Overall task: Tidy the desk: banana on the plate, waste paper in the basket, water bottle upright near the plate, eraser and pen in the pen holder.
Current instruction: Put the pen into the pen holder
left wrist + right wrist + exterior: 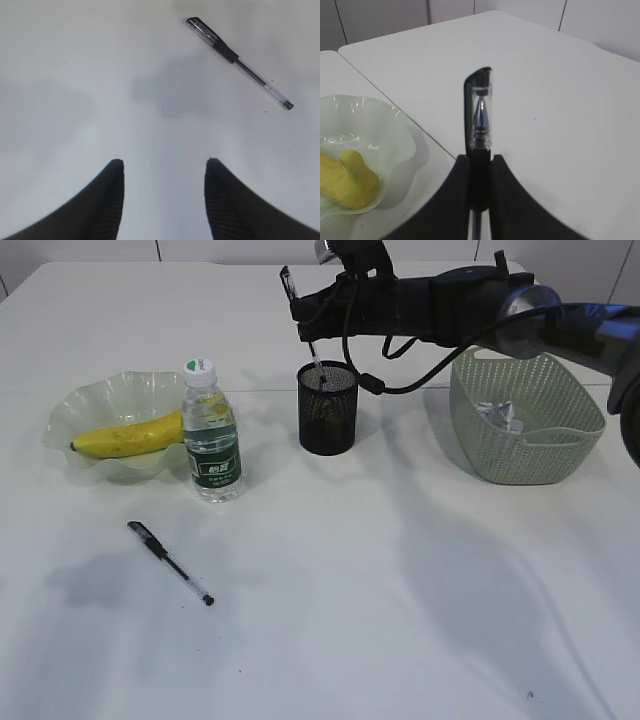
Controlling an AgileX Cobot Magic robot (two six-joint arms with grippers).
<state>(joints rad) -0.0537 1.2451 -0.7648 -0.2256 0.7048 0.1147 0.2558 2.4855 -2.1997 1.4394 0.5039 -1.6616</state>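
Exterior view: the right gripper (312, 340) reaches across the far middle of the white table (400, 620) and holds a clear-barrelled pen with a black grip sleeve (318, 368) above the black mesh cylindrical pen holder (327, 408), its lower end at or inside the rim. A second pen, clear-barrelled with a black cap (170, 562), lies flat at near left, well apart from everything else. The yellow banana (125, 437) rests in the translucent scalloped plate (75, 410) at far left. The clear plastic water bottle with a green label (210, 435) stands upright just beside the plate. The pale green perforated plastic basket (527, 420) at far right contains crumpled waste paper (500, 416).

Left wrist view: the left gripper (162, 172) hovers over bare table, jaws about half apart and holding nothing. The loose pen lies diagonally at upper right.

Right wrist view: the jaws are clamped on the rubbery grip sleeve of the held pen.

Handling: the loose pen is likely light, rigid and slick along its clear barrel (it may roll if nudged). Take hold across the black grip sleeve, jaws square to the barrel. The eraser is not visible.
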